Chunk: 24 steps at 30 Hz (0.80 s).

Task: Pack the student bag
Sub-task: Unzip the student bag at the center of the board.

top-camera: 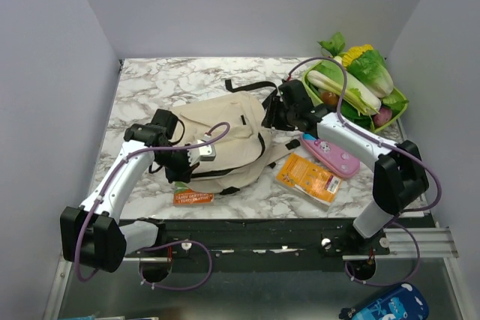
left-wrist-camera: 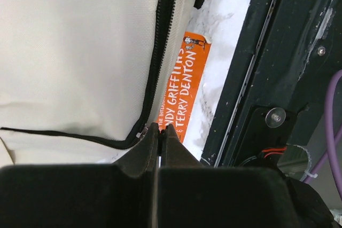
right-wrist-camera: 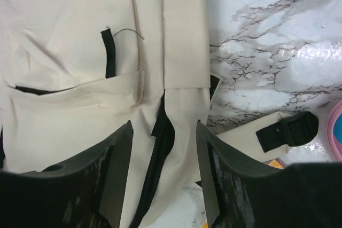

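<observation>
left pincer (left-wrist-camera: 161, 128) closed beside student bag (top-camera: 217, 133) on marble table (top-camera: 150, 88), pale walls (top-camera: 262, 5).

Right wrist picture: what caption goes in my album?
Open right gripper over the cream student bag on the marble table.

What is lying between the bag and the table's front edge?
An orange book lies on the table beside the bag; the left wrist view shows it best.
</observation>
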{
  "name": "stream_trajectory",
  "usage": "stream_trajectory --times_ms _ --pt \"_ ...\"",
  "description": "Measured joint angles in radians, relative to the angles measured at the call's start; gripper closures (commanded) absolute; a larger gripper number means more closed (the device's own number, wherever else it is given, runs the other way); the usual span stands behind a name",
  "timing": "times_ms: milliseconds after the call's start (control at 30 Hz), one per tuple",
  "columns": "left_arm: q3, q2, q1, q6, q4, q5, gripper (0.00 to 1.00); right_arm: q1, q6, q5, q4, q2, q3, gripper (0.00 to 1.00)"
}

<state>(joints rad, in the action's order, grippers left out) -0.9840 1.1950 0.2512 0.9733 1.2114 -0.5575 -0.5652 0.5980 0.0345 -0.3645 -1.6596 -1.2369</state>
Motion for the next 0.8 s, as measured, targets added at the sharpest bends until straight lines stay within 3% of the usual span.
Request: stream_trajectory --times_ms 400,767,800 --pt "0.018 -0.002 -0.027 -0.059 -0.047 0.002 1.0 -0.235 0.033 0.009 0.011 0.179 0.065 0.33" --pt "0.018 -0.003 -0.027 -0.068 -0.062 -0.002 1.0 -0.364 0.193 -0.062 0.043 0.138 0.163 0.23" --pt "0.018 -0.004 -0.027 -0.068 -0.064 -0.002 0.96 -0.365 0.205 -0.062 0.044 0.133 0.166 0.23"
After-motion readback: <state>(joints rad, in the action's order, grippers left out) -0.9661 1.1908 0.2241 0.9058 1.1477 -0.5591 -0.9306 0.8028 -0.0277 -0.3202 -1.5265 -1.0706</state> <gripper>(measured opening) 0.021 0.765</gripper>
